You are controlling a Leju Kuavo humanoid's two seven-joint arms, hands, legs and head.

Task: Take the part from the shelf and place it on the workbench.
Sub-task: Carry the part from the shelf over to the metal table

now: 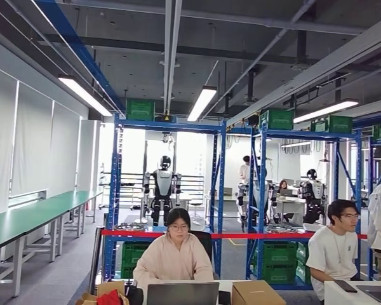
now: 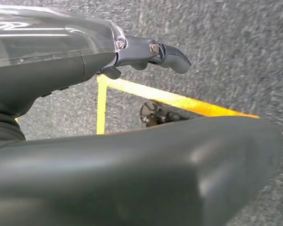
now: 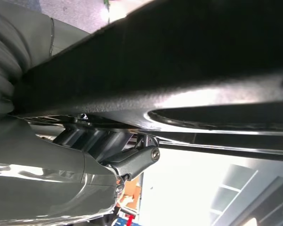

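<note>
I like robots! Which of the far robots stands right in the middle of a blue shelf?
The silver humanoid robot framed by the left blue steel shelf; the other robot stands further right.

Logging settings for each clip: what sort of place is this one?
Probably a robotics lab or test workshop: blue shelving racks carrying green crates, other humanoid robots standing behind them, and people working at laptops.
</note>
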